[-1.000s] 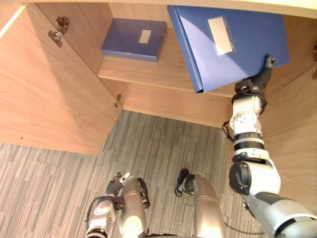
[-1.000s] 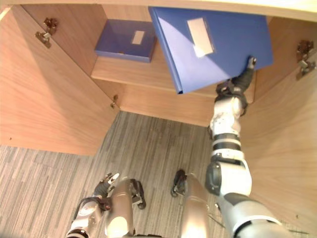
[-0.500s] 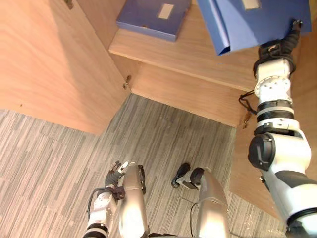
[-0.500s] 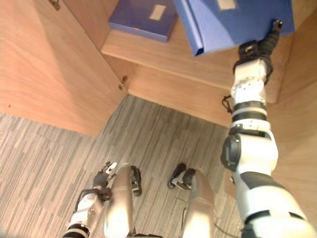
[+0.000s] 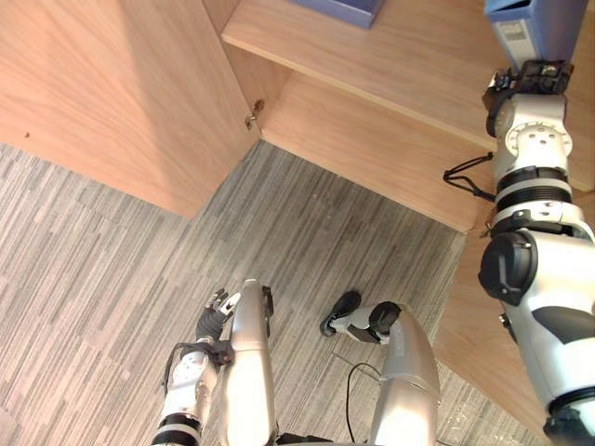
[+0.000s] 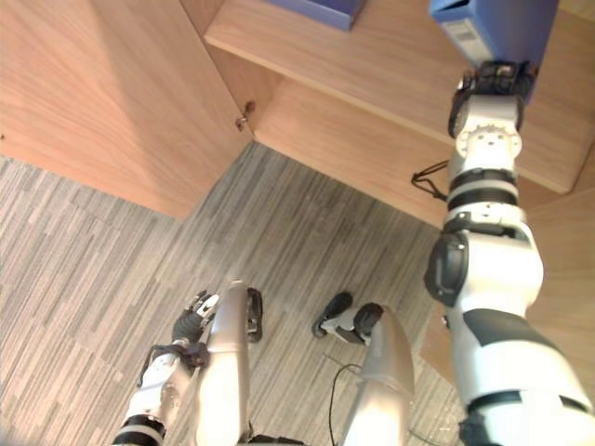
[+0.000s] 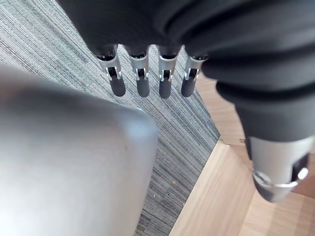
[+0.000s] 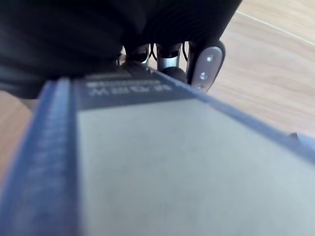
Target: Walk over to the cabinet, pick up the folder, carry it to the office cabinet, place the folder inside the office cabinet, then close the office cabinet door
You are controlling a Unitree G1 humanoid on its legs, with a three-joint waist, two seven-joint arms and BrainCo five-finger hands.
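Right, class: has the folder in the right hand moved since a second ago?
Yes. The folder has gone further in over the shelf: earlier its corner overhung the shelf's front edge, now it lies behind that edge.

Folder (image 5: pixel 537 23): cut off by the top edge, above the right end of the shelf (image 5: pixel 409 56). The spine end and its label are in frame, but the label print is too small to read. Cannot tell whether the folder rests on the shelf or hangs clear of it.

Right hand (image 5: pixel 528 76): the dark cover shows under the folder and the rest is behind it. Grip closed on the folder.

Right wrist view: the folder face is close and blurred, and its far edges run out of frame.

Second folder (image 5: pixel 346 7): one corner in frame, toward the shelf's left end.

Cabinet door (image 5: pixel 112 84): cut off at the top and left. Hinge (image 5: pixel 251 116) too small to detail.
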